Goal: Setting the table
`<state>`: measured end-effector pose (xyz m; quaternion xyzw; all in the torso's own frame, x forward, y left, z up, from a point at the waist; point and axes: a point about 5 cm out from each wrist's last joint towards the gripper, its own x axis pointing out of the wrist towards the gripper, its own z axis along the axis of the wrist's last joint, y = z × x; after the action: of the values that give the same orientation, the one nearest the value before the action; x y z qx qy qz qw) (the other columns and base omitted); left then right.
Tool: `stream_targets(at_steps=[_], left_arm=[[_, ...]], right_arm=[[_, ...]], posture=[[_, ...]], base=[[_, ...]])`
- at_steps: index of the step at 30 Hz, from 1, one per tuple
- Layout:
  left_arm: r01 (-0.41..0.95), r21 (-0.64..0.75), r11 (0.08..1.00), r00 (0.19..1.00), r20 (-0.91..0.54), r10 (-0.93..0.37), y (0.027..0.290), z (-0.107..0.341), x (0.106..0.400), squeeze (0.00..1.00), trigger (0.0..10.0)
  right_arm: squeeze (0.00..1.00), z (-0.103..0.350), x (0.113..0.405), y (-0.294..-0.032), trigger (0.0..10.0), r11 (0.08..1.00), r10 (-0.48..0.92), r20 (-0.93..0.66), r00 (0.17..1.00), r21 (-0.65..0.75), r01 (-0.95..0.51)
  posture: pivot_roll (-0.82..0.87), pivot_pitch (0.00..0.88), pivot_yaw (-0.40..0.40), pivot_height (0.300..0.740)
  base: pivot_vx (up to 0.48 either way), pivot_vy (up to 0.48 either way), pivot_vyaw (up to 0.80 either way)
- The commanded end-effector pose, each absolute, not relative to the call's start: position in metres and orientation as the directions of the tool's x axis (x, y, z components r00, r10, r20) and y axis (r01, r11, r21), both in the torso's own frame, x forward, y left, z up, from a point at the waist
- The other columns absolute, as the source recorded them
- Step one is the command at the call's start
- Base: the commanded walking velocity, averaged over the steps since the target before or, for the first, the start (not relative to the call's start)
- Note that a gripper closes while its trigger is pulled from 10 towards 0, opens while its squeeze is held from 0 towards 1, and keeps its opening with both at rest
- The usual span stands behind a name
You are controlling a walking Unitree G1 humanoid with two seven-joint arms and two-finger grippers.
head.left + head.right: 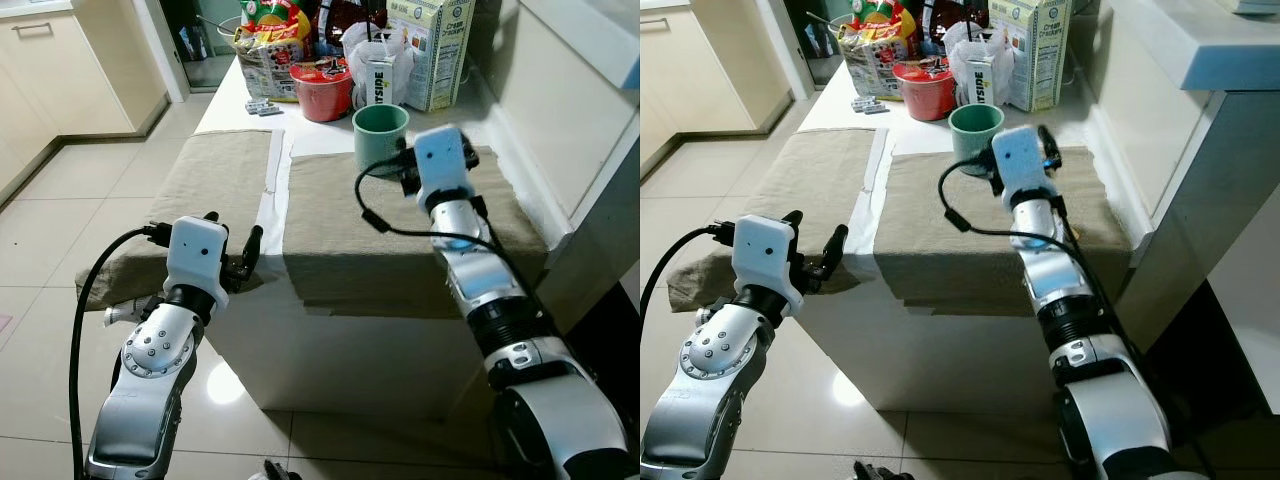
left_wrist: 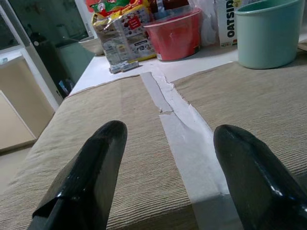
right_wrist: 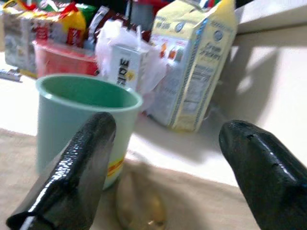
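Two grippers over a table laid with two placemats, fingers apart.

We are viewing a white table (image 1: pixel 262 375) carrying two olive-brown woven cloth placemats: the left placemat (image 1: pixel 195 190) is draping over the near left corner, the right placemat (image 1: pixel 400 235) is reaching the near edge. We are seeing the left gripper (image 2: pixel 165 177) hanging at the near edge over the white strip between the mats, its black fingers (image 2: pixel 91 177) spread and holding nothing. The right gripper (image 3: pixel 168 167) is hovering over the right placemat's far edge, fingers parted and empty, just beside a pale green plastic cup (image 1: pixel 380 133) standing upright there. Behind the cup, along the far edge, are standing a red plastic bowl (image 1: pixel 321 92), a white-and-yellow carton (image 1: pixel 432 50) and colourful snack bags (image 1: pixel 268 45).
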<state>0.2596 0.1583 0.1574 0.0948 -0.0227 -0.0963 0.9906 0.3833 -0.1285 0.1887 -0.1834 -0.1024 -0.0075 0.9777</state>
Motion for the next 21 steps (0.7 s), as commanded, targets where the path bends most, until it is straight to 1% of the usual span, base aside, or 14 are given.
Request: stream_targets(at_steps=[1,3,4,6,9,10,12,14,15,16,17,18,20,21], left_arm=[[0.172,0.209,0.963,0.983,0.027,-0.182,0.16,0.158,0.261,0.0,10.0],[0.17,0.209,0.963,0.983,0.027,-0.18,0.16,0.158,0.261,0.0,10.0],[0.169,0.208,0.963,0.984,0.026,-0.178,0.16,0.158,0.262,0.0,10.0],[0.168,0.208,0.964,0.984,0.025,-0.177,0.16,0.157,0.262,0.0,10.0],[0.166,0.213,0.963,0.984,0.021,-0.175,0.16,0.156,0.263,0.0,10.0],[0.167,0.216,0.962,0.984,0.021,-0.176,0.16,0.156,0.263,0.0,10.0],[0.168,0.22,0.961,0.984,0.021,-0.177,0.159,0.156,0.263,0.0,10.0],[0.168,0.222,0.96,0.984,0.021,-0.177,0.159,0.156,0.263,0.0,10.0],[0.164,0.22,0.962,0.985,0.017,-0.172,0.16,0.155,0.263,0.0,10.0],[0.164,0.22,0.962,0.985,0.017,-0.172,0.16,0.155,0.263,0.0,10.0],[0.16,0.217,0.963,0.986,0.014,-0.167,0.161,0.155,0.262,0.0,10.0],[0.152,0.213,0.965,0.987,0.008,-0.158,0.164,0.154,0.261,0.0,10.0],[0.143,0.209,0.967,0.989,-0.004,-0.145,0.166,0.152,0.259,0.0,10.0],[0.113,0.218,0.969,0.994,-0.022,-0.111,0.172,0.148,0.259,0.0,10.0]], right_arm=[[1.0,0.186,0.385,-0.132,10.0,0.937,0.004,0.186,0.983,-0.344,0.062],[1.0,0.185,0.384,-0.132,10.0,0.937,0.004,0.181,0.983,-0.344,0.059],[0.0,0.182,0.382,-0.13,10.0,0.941,0.014,0.177,0.984,-0.335,0.047],[0.0,0.18,0.378,-0.122,10.0,0.949,0.055,0.177,0.983,-0.314,0.003],[0.0,0.19,0.369,-0.104,10.0,0.949,0.148,0.276,0.95,-0.311,-0.058],[0.0,0.2,0.364,-0.096,10.0,0.948,0.191,0.339,0.921,-0.308,-0.083],[0.0,0.212,0.358,-0.089,10.0,0.949,0.216,0.403,0.889,-0.3,-0.094],[0.0,0.213,0.357,-0.09,10.0,0.956,0.201,0.407,0.891,-0.279,-0.088],[0.0,0.206,0.356,-0.099,10.0,0.969,0.154,0.371,0.916,-0.237,-0.067],[0.0,0.206,0.356,-0.099,10.0,0.969,0.154,0.371,0.916,-0.237,-0.067],[0.0,0.198,0.354,-0.105,10.0,0.972,0.128,0.348,0.929,-0.23,-0.048],[0.0,0.183,0.346,-0.118,10.0,0.975,0.087,0.305,0.948,-0.223,-0.018],[0.0,0.174,0.338,-0.128,10.0,0.975,0.051,0.284,0.957,-0.222,0.015],[0.0,0.167,0.326,-0.135,10.0,0.971,0.028,0.278,0.96,-0.235,0.04]], posture=[[-0.06,0.016,0.111,0.74],[-0.06,0.016,0.111,0.74],[-0.06,0.015,0.112,0.74],[-0.06,0.015,0.113,0.74],[-0.07,0.014,0.115,0.74],[-0.07,0.014,0.115,0.74],[-0.07,0.008,0.108,0.74],[-0.07,0.008,0.106,0.74],[-0.06,0.005,0.102,0.74],[-0.06,0.005,0.102,0.74],[-0.06,0.005,0.102,0.74],[-0.07,0.005,0.101,0.74],[-0.07,0.005,0.1,0.74],[-0.08,0.003,0.103,0.74]], base=[[0.0,0.0,0.0],[0.0,0.0,0.0],[0.0,0.0,0.0],[0.0,0.0,0.0],[0.0,0.0,0.0],[0.0,0.0,0.0],[0.0,0.0,0.0],[0.0,0.0,0.0],[0.0,0.0,0.0],[0.0,0.0,0.0],[0.0,0.0,0.0],[0.0,0.0,0.0],[0.0,0.0,0.0],[0.0,0.0,0.0]])
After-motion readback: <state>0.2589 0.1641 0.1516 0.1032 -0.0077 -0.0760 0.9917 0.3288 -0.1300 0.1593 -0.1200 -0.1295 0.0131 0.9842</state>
